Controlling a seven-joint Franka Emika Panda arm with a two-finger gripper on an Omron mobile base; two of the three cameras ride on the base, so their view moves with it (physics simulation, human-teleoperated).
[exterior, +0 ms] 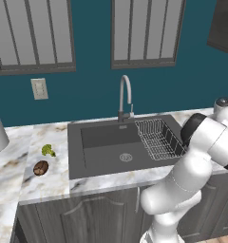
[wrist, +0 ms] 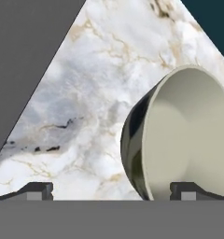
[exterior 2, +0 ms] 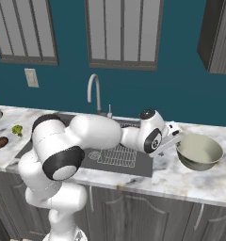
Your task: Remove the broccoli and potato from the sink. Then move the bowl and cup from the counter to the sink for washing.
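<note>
Bowl (wrist: pixel 188 135), cream inside and greenish-beige outside, straddled at its rim by wide-spread gripper (wrist: pixel 111 190).

One broccoli (exterior: pixel 48 150) floret and one potato (exterior: pixel 40 167) lie on the countertop (exterior: pixel 44 182). There is one bowl (exterior 2: pixel 199 151), one sink (exterior: pixel 106 149) with one faucet (exterior: pixel 125 97) and one round drain (exterior: pixel 126 157), and one wire rack (exterior: pixel 158 138) in the basin. On the wall are two windows (exterior: pixel 145 31) and one outlet plate (exterior: pixel 39 88). One robot arm (exterior 2: pixel 86 136) carries one gripper (wrist: pixel 114 189) with two finger tips (wrist: pixel 37 190).
</note>
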